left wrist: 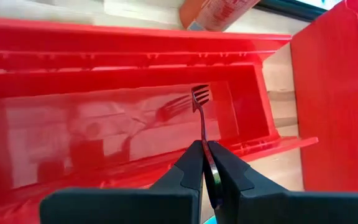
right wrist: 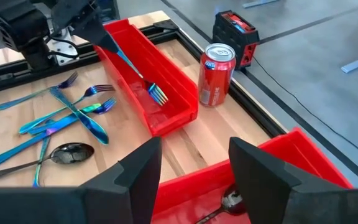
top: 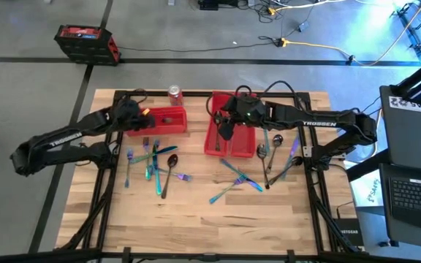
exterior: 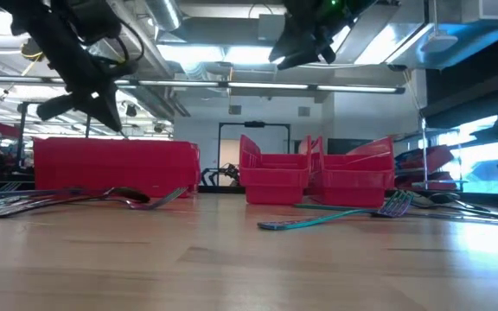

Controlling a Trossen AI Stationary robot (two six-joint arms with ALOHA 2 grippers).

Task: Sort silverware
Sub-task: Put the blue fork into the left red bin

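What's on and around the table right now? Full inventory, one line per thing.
Red bins: three; one at the table's back left, two side by side at back centre.
Held fork: one, iridescent, tines down over the back-left bin.
Loose silverware, left cluster: several blue-teal forks plus a dark spoon, in front of the left bin.
Loose silverware, right cluster: forks, knives, dark spoons, crossed over each other right of the centre bins.
Spoon: one, lying in a centre bin.
Soda can: one, red, upright behind the left bin.
Toolbox: one, red and black, on the floor.
Laptop: one, right of the table.
Left gripper: shut on the fork.
Right gripper: open, empty, above the centre bins.
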